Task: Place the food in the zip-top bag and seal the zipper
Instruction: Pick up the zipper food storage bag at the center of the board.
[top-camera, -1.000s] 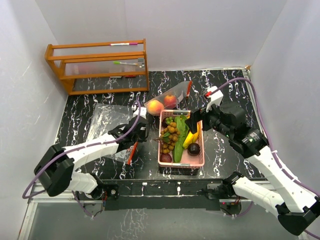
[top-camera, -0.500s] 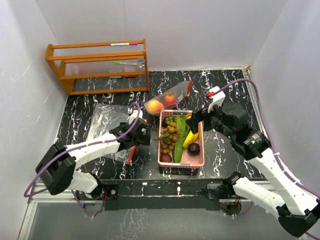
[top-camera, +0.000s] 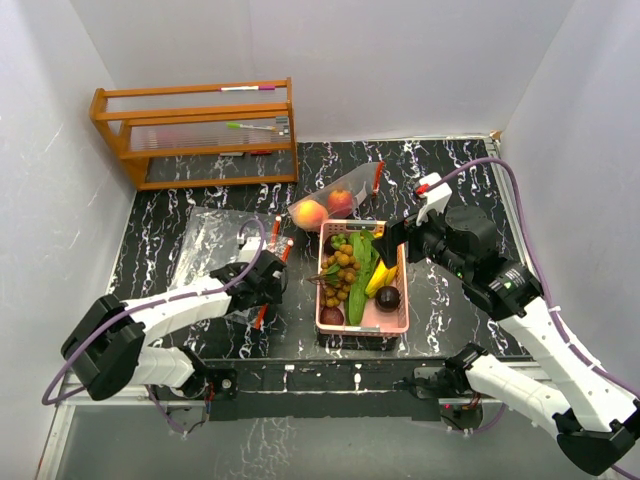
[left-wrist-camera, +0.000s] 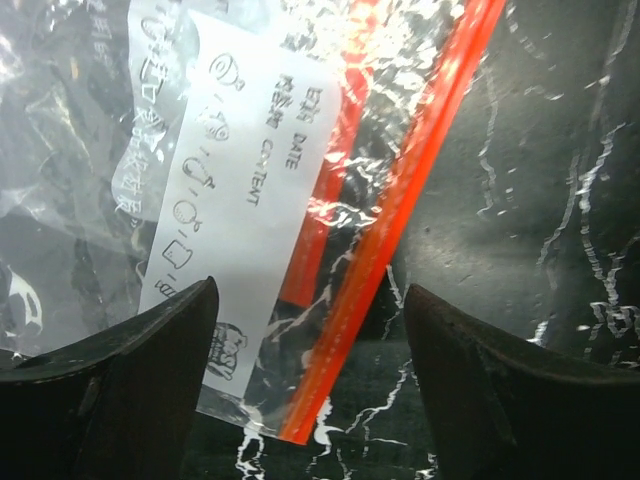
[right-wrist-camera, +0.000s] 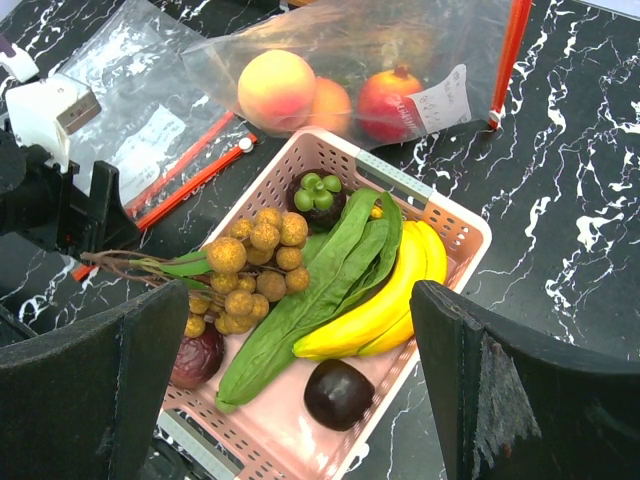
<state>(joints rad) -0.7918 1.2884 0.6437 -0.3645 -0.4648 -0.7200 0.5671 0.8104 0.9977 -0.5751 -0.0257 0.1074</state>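
**Both jaws open, food not yet bagged**

White walls (top-camera: 400, 60) box in your black marbled table (top-camera: 450, 170), and a wooden rack (top-camera: 200, 130) stands far beyond both jaws. Your left gripper (left-wrist-camera: 310, 290) is spread wide with nothing in it, just above the empty zip-top bag (left-wrist-camera: 230, 180). Your right gripper (right-wrist-camera: 300, 300) hangs fully open and empty over the pink basket (right-wrist-camera: 450, 225). Beyond that basket a 2nd bag (right-wrist-camera: 340, 40) holds a peach (right-wrist-camera: 275, 88) and a pomegranate (right-wrist-camera: 390, 100).

Between the right jaws the bananas (right-wrist-camera: 390, 300) lie slantwise, rising toward the right finger. Beside them are green leaves (right-wrist-camera: 320, 290), a longan bunch (right-wrist-camera: 255, 260) and 3 dark fruits (right-wrist-camera: 338, 392). The empty bag's red zipper (left-wrist-camera: 400, 220) runs diagonally between the left jaws.
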